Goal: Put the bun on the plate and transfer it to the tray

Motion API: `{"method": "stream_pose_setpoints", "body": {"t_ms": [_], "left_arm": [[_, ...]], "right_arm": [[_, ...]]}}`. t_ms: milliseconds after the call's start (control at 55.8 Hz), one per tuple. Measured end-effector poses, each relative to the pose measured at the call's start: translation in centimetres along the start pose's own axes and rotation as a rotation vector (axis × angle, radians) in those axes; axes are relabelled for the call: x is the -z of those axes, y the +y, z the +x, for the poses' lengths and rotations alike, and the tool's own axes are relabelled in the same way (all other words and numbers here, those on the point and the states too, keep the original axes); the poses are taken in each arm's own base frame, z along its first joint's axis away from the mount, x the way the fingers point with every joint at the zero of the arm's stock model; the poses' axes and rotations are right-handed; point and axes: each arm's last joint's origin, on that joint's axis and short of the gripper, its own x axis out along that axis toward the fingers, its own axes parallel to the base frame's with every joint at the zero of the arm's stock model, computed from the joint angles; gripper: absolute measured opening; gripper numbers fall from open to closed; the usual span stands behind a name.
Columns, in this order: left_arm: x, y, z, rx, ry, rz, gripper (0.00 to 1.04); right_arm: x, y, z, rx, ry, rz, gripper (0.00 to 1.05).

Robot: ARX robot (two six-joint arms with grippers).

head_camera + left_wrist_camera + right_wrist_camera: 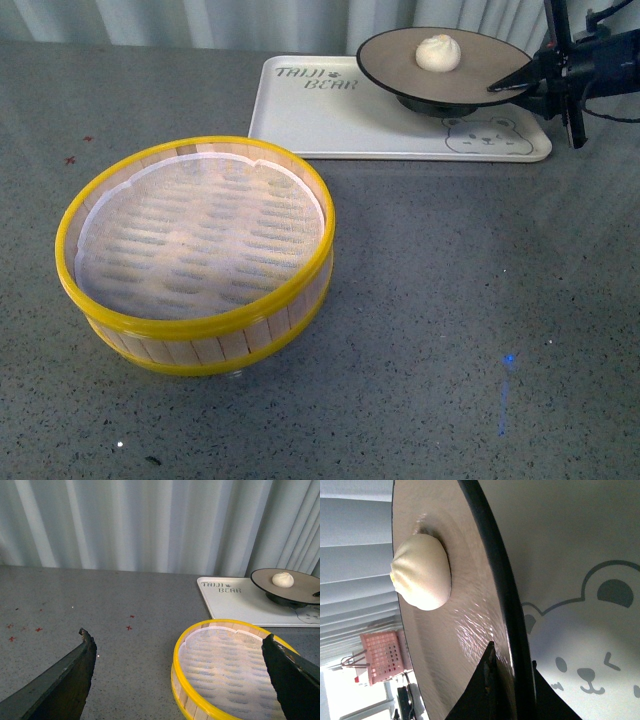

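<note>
Grey speckled counter (450,300) is stretching across the scene, w/ a pale pleated curtain (150,525) hanging behind it. Small red marks (129,627) are dotting the counter's left part. L tool (176,637) is hovering above the counter, jaws standing wide apart. Yellow-rimmed steamer basket (62,250), cloth-lined, is sitting front-left, well apart from the other items. Further back, the tray (330,125) is lying flat near the curtain. Over its right half the plate (400,62) is carrying the bun (438,52) approx at centre; can't tell if plate is touching tray. R tool (515,82) is clamping the plate's right rim.
</note>
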Motion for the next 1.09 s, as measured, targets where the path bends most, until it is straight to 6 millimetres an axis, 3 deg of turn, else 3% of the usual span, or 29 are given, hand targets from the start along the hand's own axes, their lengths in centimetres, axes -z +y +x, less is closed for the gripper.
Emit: {"method": "stream_pose_setpoints", "body": {"t_ms": [269,484,716,878,985,1093], "left_arm": [[0.0,0.0,0.0,0.0,0.0,0.0,0.98],[0.0,0.0,0.0,0.0,0.0,0.0,0.98],[0.0,0.0,0.0,0.0,0.0,0.0,0.98],[0.0,0.0,0.0,0.0,0.0,0.0,0.98],[0.0,0.0,0.0,0.0,0.0,0.0,0.98],[0.0,0.0,0.0,0.0,0.0,0.0,0.98]], "right_arm": [[0.1,-0.8,0.3,0.061,0.012,0.02,0.03],[-0.3,-0.3,0.0,0.098,0.001,-0.002,0.04],[-0.7,0.0,-0.5,0.178,-0.039,-0.072,0.37],[-1.0,-0.2,-1.2,0.28,-0.084,-0.198,0.71],[-0.6,1.5,-2.4,0.384,-0.144,-0.345,0.95],[-0.3,2.5,-3.6,0.454,-0.206,-0.458,0.95]]}}
